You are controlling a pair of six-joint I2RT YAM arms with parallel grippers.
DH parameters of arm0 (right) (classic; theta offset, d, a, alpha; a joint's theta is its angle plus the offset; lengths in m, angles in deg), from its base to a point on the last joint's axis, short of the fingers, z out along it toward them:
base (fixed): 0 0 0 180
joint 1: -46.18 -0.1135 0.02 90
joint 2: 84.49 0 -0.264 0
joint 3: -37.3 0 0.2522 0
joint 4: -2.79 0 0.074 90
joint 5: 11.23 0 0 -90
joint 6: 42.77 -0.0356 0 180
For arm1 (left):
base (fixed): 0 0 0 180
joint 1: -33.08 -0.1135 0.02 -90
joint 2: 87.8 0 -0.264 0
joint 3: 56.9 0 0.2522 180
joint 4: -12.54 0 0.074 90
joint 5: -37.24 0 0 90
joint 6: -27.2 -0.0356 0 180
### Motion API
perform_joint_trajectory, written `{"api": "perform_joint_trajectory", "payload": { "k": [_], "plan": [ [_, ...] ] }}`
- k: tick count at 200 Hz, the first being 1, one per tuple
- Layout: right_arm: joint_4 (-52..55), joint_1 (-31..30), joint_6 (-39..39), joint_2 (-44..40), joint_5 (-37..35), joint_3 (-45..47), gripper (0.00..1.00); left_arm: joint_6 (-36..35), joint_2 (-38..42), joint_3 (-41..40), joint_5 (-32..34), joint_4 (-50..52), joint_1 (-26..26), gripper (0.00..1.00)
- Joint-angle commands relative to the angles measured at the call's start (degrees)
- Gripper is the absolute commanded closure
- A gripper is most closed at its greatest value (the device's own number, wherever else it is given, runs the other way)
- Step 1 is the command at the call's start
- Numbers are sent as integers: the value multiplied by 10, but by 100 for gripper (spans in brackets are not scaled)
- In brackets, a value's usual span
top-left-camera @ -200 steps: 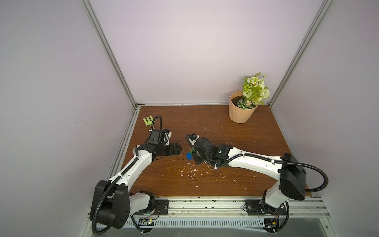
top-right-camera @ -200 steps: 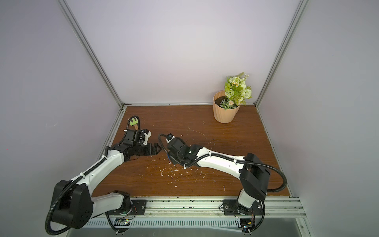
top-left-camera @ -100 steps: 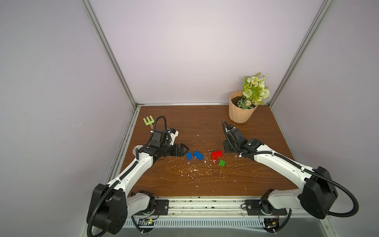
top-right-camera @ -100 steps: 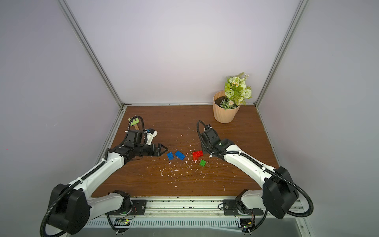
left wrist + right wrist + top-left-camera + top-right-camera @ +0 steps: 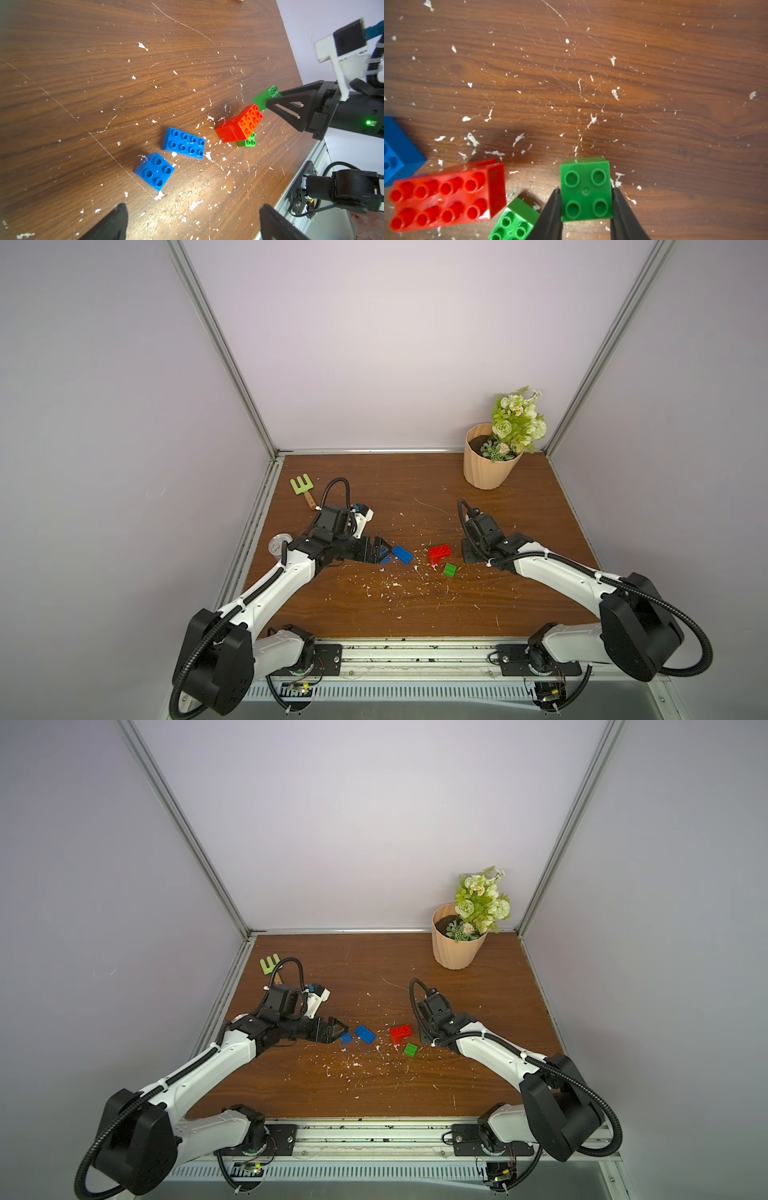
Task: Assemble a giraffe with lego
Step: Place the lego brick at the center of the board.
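A robotics lab test cell: plain lilac wall panels [image 5: 374, 344], aluminium corner struts [image 5: 223, 344], a scratched brown wooden tabletop [image 5: 478, 614] (two white robot arms [image 5: 270, 593] bolted to a silver metal rail [image 5: 415, 655]).

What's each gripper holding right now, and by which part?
The right gripper holds a square green brick, its jaws shut on two opposite side walls. The left gripper is open and holds nothing.

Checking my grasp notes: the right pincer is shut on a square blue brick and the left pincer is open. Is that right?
One thing is off: the right pincer is shut on a square green brick, not a blue one; the right wrist view shows it between the fingers. The left pincer is open, as you said.
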Motion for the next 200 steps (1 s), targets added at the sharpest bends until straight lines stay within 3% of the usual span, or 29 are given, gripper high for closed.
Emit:
{"api": "perform_joint_trajectory", "payload": {
  "k": [1,63,96,142,200],
  "plan": [
    [-46,1,-4,14,7,6,71,-2,7,-3,7,4,5,0],
    [-73,1,-15,40,5,24,69,-2,0,-2,11,7,6,0],
    [-67,0,-14,40,10,24,62,-1,0,-2,16,10,6,0],
    [-40,0,-15,24,21,10,37,-2,2,-2,18,11,6,1],
    [67,0,-7,-28,-6,-54,25,-4,0,0,20,13,6,1]
  ]
}}
